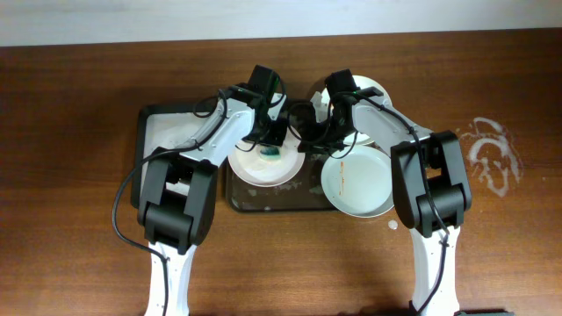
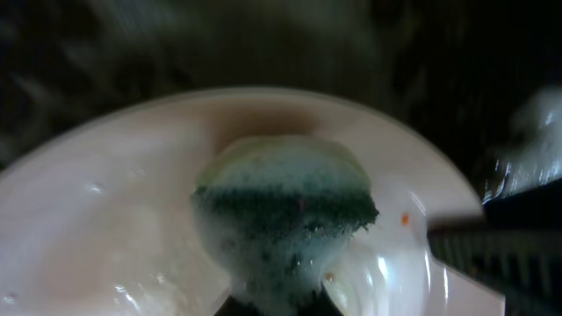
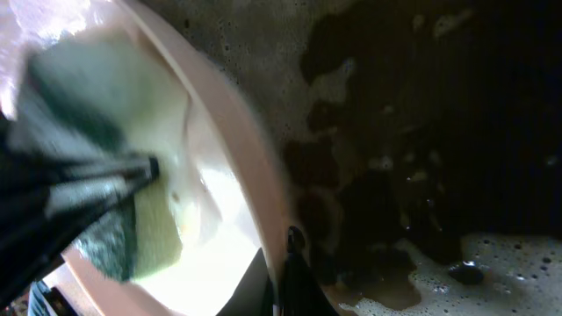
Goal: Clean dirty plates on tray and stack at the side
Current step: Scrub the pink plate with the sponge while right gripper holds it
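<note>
The left gripper (image 1: 271, 146), clamped on a foamy green sponge (image 2: 285, 211), is pressed into the round white plate (image 2: 114, 219) beneath it, whose soapy rim could be jerked from the right gripper (image 1: 308, 140) pinching alongside.

Overhead sharp, evenly lit; wrist views dim, blurred, glare on plate (image 3: 211, 202).

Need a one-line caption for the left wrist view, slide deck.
Close-up: foamy green sponge resting on a round white plate, dark wet tray behind.
</note>
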Available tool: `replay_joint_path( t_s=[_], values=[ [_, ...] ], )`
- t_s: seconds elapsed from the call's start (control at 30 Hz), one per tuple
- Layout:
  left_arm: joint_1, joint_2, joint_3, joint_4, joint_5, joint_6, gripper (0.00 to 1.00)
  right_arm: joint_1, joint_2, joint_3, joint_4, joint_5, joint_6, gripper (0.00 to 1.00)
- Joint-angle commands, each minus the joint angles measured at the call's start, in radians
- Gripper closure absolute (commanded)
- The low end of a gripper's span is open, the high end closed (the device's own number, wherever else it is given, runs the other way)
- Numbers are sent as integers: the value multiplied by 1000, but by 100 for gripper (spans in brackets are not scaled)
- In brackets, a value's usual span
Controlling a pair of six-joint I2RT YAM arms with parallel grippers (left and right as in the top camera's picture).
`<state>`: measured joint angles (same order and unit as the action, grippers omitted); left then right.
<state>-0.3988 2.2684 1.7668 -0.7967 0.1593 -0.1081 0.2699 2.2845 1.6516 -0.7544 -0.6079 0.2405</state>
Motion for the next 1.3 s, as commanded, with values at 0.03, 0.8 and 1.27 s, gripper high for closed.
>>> replay_joint_path(
  t_s=[0.03, 0.8, 1.27],
  values=[
    [18, 19, -5, 23, -227, -37, 99, 10, 13, -21, -5, 14, 3, 96],
    [-35, 5, 310, -353, -432, -153, 99, 6, 11, -19, -8, 13, 3, 96],
    [-34, 5, 310, -428, -214, -149, 99, 61, -230, 11, -151, 483, 119, 96]
  ],
)
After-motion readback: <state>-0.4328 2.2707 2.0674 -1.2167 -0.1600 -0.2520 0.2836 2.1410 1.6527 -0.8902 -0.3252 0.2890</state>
